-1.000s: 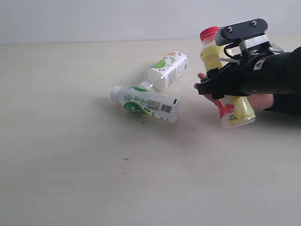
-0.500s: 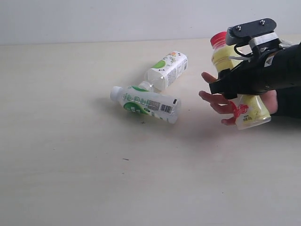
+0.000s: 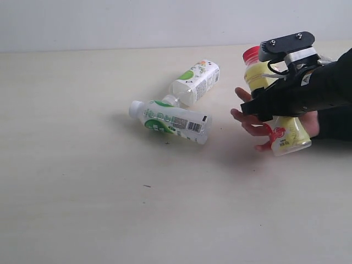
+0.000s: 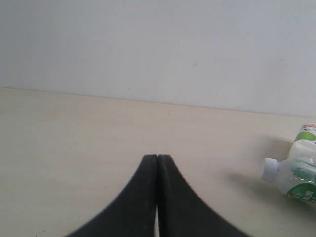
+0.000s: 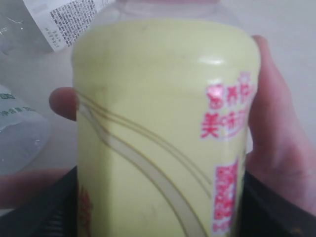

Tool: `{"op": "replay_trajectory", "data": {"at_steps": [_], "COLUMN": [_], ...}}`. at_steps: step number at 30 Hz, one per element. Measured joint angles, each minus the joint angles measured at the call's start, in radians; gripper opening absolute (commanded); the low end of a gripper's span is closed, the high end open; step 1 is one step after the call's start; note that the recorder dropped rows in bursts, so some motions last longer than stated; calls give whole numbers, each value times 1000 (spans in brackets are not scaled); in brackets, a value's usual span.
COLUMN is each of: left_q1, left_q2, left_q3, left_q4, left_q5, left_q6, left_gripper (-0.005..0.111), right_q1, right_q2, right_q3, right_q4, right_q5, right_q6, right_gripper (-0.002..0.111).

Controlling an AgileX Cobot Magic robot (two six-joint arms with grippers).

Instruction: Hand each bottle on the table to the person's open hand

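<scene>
Yellow bottle (image 5: 148,138), pink lettering (image 5: 224,116) wrist-view only

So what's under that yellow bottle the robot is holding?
A person's open hand, fingers poking out beneath the yellow bottle. The palm is hidden by the bottle and the gripper.

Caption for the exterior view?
Right gripper holds the yellow bottle at the person's open hand; two green-labelled bottles lie nearby.
</scene>
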Motion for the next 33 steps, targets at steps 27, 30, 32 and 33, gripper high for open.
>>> {"op": "replay_trajectory", "data": {"at_steps": [27, 30, 32, 33], "left_q1": [0, 0, 0, 0], "left_q2": [0, 0, 0, 0], "left_q3": [0, 0, 0, 0], "left_q4": [0, 0, 0, 0], "left_q5": [0, 0, 0, 0], "left_q6": [0, 0, 0, 0], "left_gripper": [0, 0, 0, 0], "right_q1": [0, 0, 0, 0], "right_q2": [0, 0, 0, 0], "right_q3": [0, 0, 0, 0], "right_q4": [0, 0, 0, 0], "right_q5": [-16, -23, -31, -38], "right_q6": [3, 3, 3, 3], "right_gripper": [82, 83, 83, 83]}}
